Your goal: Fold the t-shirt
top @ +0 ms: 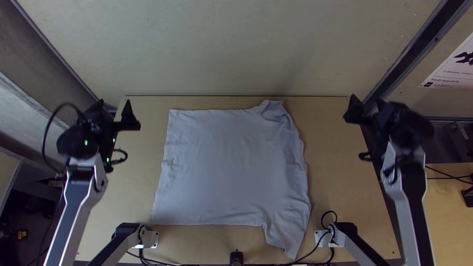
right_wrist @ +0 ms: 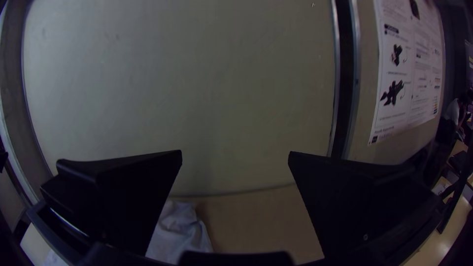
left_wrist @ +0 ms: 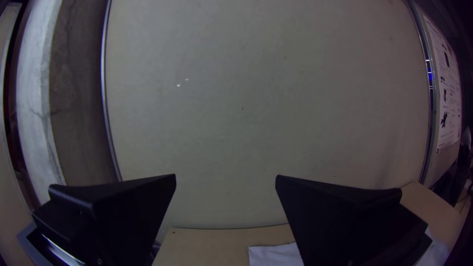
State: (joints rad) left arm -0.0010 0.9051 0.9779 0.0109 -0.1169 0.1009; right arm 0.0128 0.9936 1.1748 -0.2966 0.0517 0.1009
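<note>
T-shirt [top: 231, 167] spread on wooden table [top: 345, 172]. Left gripper [left_wrist: 225, 178], right gripper [right_wrist: 235, 153]: both open, empty. Risk: rumpled far corner [top: 274, 111], perhaps a tucked sleeve, gets pinched double, skewing fold.

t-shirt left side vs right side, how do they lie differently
The left side runs nearly straight, while the right side bows outward. The left side's far corner lies flat; the right side's is crumpled. The right side ends in a flap jutting toward the robot's bases, but the left side has none. Both lie on the table.
</note>
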